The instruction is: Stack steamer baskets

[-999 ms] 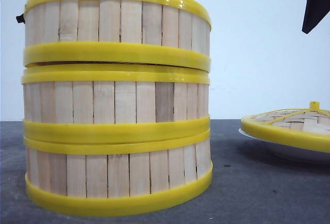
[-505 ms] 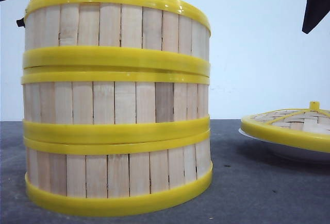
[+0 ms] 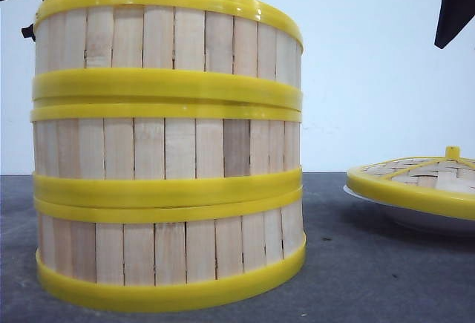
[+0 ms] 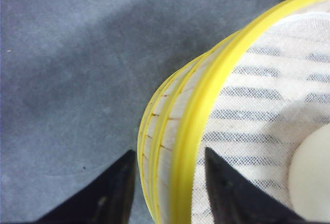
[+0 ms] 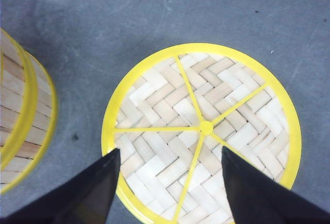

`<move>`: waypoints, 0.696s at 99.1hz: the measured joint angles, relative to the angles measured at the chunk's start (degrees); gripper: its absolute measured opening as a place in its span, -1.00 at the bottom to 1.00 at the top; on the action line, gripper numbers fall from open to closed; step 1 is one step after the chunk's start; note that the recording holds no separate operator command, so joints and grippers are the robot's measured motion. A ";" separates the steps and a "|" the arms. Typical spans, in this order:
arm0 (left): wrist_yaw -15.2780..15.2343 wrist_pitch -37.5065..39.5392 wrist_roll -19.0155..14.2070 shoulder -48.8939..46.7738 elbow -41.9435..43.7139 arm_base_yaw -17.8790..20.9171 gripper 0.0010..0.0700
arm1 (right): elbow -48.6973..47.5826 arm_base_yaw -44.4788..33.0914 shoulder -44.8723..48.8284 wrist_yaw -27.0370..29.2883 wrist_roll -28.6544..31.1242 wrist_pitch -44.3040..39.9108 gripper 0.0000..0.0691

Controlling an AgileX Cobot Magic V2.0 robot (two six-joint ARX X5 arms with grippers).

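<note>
Three steamer baskets (image 3: 168, 145) stand stacked in one column on the dark grey table (image 3: 371, 278), toward its left side and close to the front camera, the lowest one resting on the tabletop and each upper one seated on the yellow band of the one below. The bands meet closely all round, and the pale slat walls line up nearly flush. The left gripper (image 4: 167, 183) is at the top basket's rim (image 4: 206, 95): its two black fingers (image 4: 227, 193) are spread apart and straddle the wall, one outside and one inside, but whether either pad touches the wall cannot be told. Inside that top basket lies a white cloth liner with grey stripes (image 4: 263, 105) (a pale rounded thing (image 4: 312, 177) sits on it at the picture's edge, too cropped to name). Well apart to the right, the woven domed lid (image 5: 201, 131) with yellow rim and knob lies on a white plate (image 3: 415, 219) near the table's right edge. The right gripper (image 5: 167, 188) hangs above the lid, its dark fingers (image 5: 93, 188) spread wide and holding nothing.
</note>
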 joint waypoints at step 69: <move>-0.22 -0.22 -0.59 -14.69 0.04 4.07 -0.16 | 0.00 -1.70 0.00 -0.07 1.29 4.61 0.11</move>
